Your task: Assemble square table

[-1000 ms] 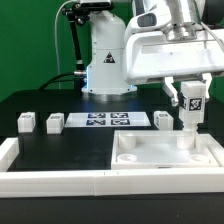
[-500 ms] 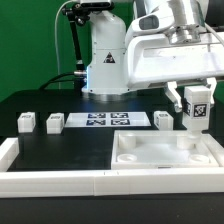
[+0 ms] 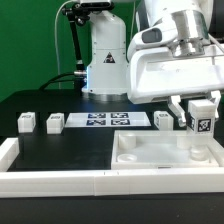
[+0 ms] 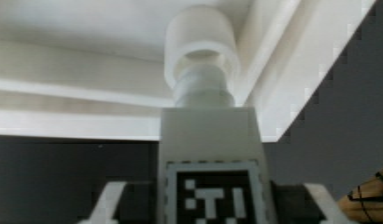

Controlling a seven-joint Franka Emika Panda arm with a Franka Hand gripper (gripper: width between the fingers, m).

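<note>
The square table's top lies rimmed, recessed face up at the exterior view's front right. My gripper is shut on one white tagged post, held upright over the slab's near right corner. In the wrist view the post runs from between my fingers to the slab's corner; the gripper grips it at its tag. I cannot tell whether the post's tip touches the slab. Three more posts stand on the black table behind.
The marker board lies flat between the loose posts. A long white rail edges the black surface along the front and left. The arm's white base stands at the back centre.
My gripper has carried the post a little toward the exterior view's right and lower, and the wrist has turned. The jaws keep their hold. The slab and loose posts have not moved.
</note>
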